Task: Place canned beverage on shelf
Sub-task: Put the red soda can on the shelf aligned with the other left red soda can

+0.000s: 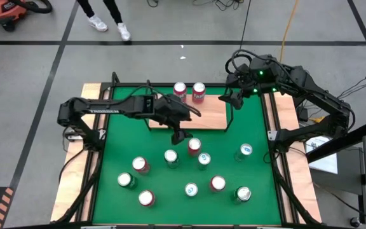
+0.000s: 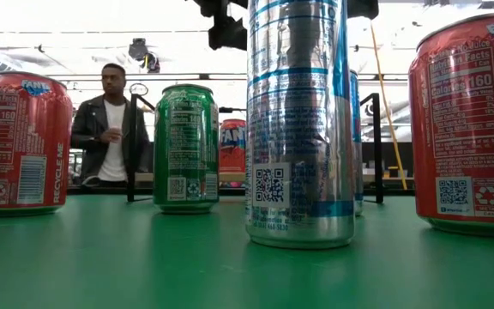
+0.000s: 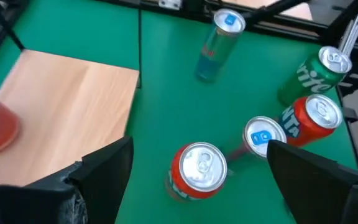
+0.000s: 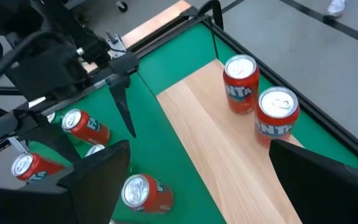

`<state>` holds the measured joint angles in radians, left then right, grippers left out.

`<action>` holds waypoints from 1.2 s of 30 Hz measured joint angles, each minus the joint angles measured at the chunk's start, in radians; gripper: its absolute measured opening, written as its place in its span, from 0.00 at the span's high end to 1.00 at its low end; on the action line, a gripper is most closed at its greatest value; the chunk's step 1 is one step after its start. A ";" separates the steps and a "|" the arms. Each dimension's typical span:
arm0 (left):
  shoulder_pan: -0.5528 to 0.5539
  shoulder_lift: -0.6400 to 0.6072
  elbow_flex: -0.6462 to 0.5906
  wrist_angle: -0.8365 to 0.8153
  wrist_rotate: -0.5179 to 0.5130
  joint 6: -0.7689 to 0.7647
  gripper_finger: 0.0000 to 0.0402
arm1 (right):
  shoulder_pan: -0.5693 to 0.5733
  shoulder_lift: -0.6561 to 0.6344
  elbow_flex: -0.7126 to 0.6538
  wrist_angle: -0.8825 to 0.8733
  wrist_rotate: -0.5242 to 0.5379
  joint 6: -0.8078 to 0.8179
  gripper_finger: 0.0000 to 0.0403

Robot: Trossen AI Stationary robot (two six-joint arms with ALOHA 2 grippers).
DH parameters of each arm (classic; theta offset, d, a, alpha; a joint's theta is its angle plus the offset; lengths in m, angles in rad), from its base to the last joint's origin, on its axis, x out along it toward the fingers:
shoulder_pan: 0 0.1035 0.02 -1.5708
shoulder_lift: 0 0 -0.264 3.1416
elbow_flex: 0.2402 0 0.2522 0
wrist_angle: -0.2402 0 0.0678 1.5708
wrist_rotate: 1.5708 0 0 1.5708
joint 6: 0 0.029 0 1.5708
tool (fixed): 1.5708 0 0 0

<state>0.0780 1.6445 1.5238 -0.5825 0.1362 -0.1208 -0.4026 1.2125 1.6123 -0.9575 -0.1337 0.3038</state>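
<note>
The shelf (image 1: 199, 114) is a light-wood board with black rails at the mat's far middle. Two red cans (image 1: 180, 90) (image 1: 199, 92) stand upright on it. Several more cans stand on the green mat (image 1: 116, 152). My left gripper (image 1: 187, 126) hovers open at the shelf's near edge, above a red can (image 3: 197, 168) that shows between its fingers in the left wrist view. My right gripper (image 1: 229, 98) hangs open above the shelf's right end, holding nothing; its wrist view shows the two shelved cans (image 4: 241, 84) (image 4: 277, 115).
Near the red can stand a blue-topped can (image 3: 265, 135), another red can (image 3: 312, 118), a green can (image 3: 319, 71) and a slim blue can (image 3: 219, 43). In the low view a tall slim can (image 2: 300, 120) stands close. A person (image 2: 110, 124) stands beyond the table.
</note>
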 joint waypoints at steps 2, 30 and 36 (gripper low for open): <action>-0.001 0.017 0.000 -0.005 0.012 0.019 0.10 | 0.000 0.000 0.000 -0.009 0.000 0.000 0.06; -0.058 0.196 -0.002 0.051 0.039 0.112 0.10 | 0.000 0.019 0.000 -0.043 0.007 -0.027 0.06; -0.061 0.230 -0.001 0.053 0.040 0.119 0.10 | -0.001 0.021 0.000 -0.043 0.008 -0.039 0.06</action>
<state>0.0172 1.8745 1.5224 -0.5290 0.1764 -0.0016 -0.4038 1.2334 1.6127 -1.0008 -0.1261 0.2648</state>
